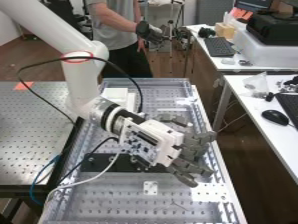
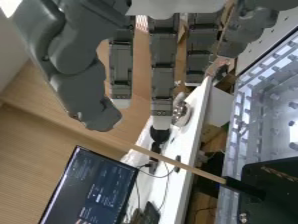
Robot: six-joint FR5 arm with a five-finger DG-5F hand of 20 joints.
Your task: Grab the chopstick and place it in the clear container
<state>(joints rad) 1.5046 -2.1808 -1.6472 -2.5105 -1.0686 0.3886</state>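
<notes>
The robot hand [image 1: 193, 149] is hanging open over one end of the black plate [image 1: 100, 162], its fingers stretching out nearly straight and gripping nothing. The chopstick [image 2: 179, 164] is slanting out from the black plate, one end sitting in a dark sleeve there. The clear-walled tray [image 1: 73, 200] is spreading around the black plate. The chopstick's other end is blending into the wood-coloured background near the thumb [image 2: 93, 107], leaving any touch there uncertain, and the hand is hiding part of the plate's end from the high view.
</notes>
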